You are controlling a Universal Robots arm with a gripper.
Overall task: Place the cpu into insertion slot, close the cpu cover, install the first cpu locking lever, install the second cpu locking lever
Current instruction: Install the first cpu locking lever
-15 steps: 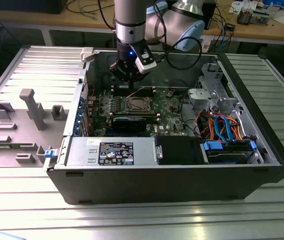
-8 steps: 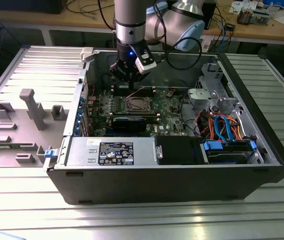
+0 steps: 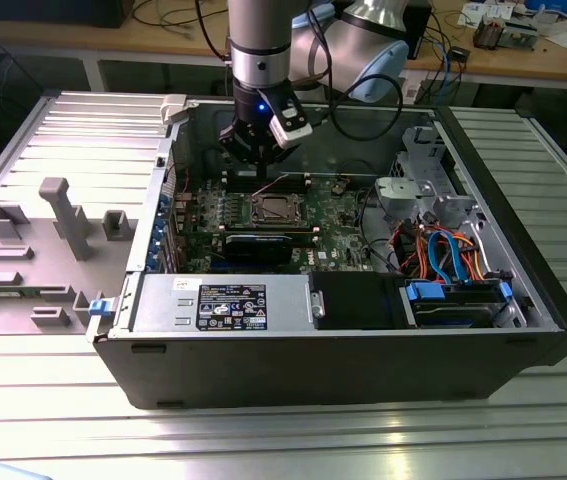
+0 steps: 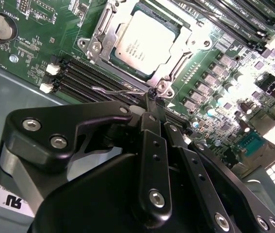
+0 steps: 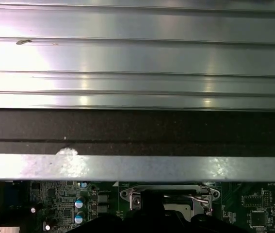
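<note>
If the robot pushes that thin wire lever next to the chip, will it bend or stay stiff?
The wire lever looks thin and long, so it would probably spring a little rather than stay rigid. Its bare shiny metal may slip off the gripper. It seems light.

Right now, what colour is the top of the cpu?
Dull silver-grey; the cpu shows best in the second wrist view.

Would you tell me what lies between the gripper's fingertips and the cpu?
In the second wrist view, the cpu cover's silvery rim and a thin wire locking lever lie between the gripper and the cpu.
</note>
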